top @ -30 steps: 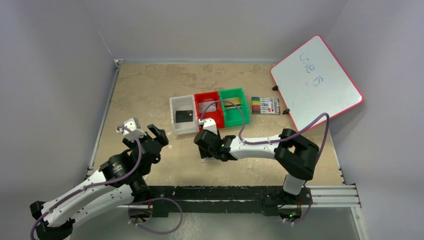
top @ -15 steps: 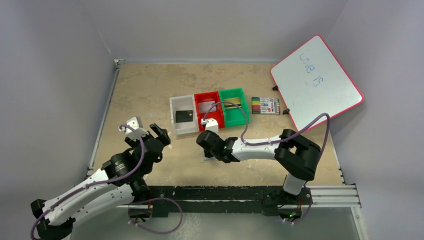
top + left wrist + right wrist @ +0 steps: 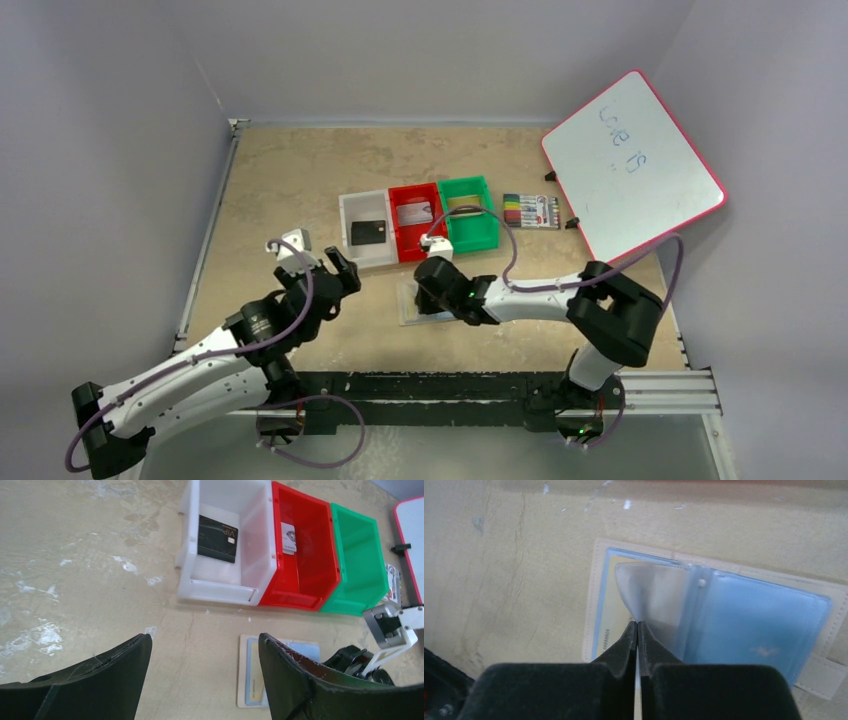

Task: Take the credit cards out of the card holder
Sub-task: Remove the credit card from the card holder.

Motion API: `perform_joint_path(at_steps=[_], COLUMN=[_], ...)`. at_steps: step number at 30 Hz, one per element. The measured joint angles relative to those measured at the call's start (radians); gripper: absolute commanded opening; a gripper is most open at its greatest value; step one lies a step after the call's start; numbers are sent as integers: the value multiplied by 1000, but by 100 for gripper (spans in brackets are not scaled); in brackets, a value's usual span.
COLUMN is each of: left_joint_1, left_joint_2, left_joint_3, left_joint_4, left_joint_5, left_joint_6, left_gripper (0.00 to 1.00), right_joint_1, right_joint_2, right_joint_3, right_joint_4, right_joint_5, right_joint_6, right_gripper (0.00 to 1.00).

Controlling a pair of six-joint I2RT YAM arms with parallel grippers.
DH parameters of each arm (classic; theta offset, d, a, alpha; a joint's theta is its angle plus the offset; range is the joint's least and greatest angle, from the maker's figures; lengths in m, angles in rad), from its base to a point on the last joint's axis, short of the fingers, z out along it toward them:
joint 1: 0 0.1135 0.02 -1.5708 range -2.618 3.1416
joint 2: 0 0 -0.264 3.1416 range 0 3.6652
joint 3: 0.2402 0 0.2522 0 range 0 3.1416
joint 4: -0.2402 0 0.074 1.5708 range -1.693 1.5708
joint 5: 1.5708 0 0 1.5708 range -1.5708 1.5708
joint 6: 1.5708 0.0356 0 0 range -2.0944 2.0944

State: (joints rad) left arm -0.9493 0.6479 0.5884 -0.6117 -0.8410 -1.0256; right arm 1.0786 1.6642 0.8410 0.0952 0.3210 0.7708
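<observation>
- The right gripper [image 3: 637, 626] had its 2 black fingers pressed fully together, pinching the corner of a clear pocket flap [image 3: 651, 587] and lifting it off the open card holder [image 3: 769, 625].
- The card holder lay flat and unfolded on the table [image 3: 290, 180], just in front of the red bin. Its tan stitched border framed 2 light-blue pockets, and its snap tab stuck out at the lower right in the right wrist view.
- A pale yellow card [image 3: 605, 605] sat in the pocket under the lifted flap. A row of tiny print ran along its edge, too small to read.
- The left gripper [image 3: 204, 639] hung above the table with its fingers spread wide, holding nothing, left of the card holder.
- 3 bins stood side by side beyond it: a white bin [image 3: 215, 587], a red bin [image 3: 292, 600] and a green bin [image 3: 350, 602].
- A black card [image 3: 216, 538] marked "VIP" lay in the white bin. A grey-and-white card [image 3: 288, 537] lay in the red bin, its print unreadable.
- A marker pack [image 3: 531, 211] lay right of the green bin, beside a tilted red-framed whiteboard [image 3: 632, 165] bearing blue handwriting I could not read.
</observation>
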Motion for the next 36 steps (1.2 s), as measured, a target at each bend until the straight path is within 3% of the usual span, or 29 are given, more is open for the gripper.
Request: perform_joint_path(at_steps=[8,21,32,36], left_joint_1=[0,0,0,0], left_joint_2=[107,351,467,487], left_joint_3=[-15,-28,-27,-18], left_joint_4=[163,427,507,520], left_joint_5=[135,352,450,477], left_joint_6=[53,91,106,111], left_gripper=[76,75,73,73], right_joint_1=[-146,-231,-290,-306], right_joint_2=[-105,-241,-265,-278], right_joint_3=[-231,-303,-386,-403], right_joint_4=[264,360,358,336], right_joint_5=[-219,-315,-312,-296], right_joint_6=[84,140,159,159], right_gripper=[0,1,9,21])
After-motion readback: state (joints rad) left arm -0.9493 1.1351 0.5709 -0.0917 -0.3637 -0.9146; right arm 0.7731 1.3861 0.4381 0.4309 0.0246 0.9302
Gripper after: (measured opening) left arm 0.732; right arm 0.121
